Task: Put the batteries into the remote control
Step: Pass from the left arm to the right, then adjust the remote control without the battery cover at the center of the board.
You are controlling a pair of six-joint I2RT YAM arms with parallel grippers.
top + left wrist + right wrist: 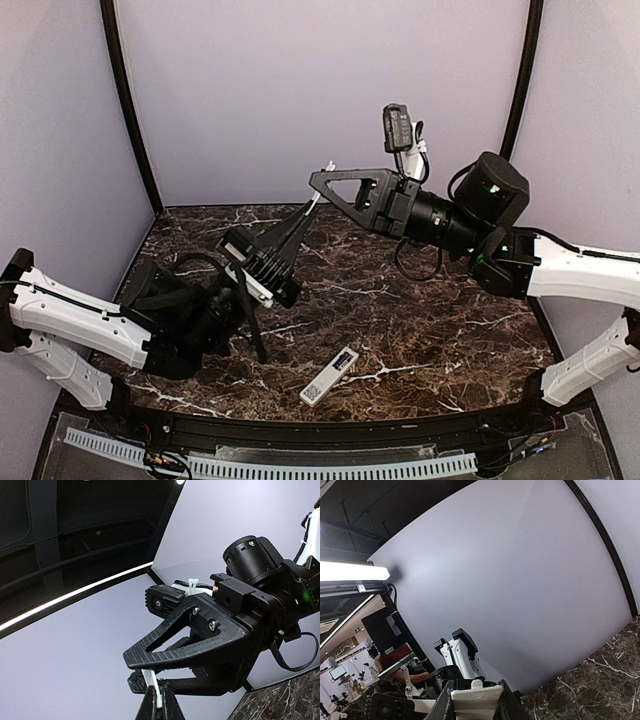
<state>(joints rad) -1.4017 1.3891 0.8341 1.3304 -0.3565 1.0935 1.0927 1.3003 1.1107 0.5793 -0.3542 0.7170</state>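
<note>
- Presently, at the upper centre of the top view: left gripper (308, 208) and right gripper (318, 183) tip to tip, raised above the dark marble table (450, 320).
- Left gripper: fully closed, pinching a thin white cover piece (152, 690), seen edge-on at the bottom centre of the left wrist view.
- Right gripper: set to a small opening, dark fingers (507, 707) flush against both side edges of the same white cover piece at the bottom centre of the right wrist view.
- Left wrist view, lower centre: the piece spanning between the right gripper's upper and lower ribbed fingers.
- White cover piece: off the table, gripped from both ends.
- Remote control (330, 375): flat on the table at the lower centre of the top view, well apart from both grippers and touched by neither.
- Lying diagonally, lower-left to upper-right.
- Label patch toward the lower-left end, bluish patch toward the upper-right end; too small to tell more.
</note>
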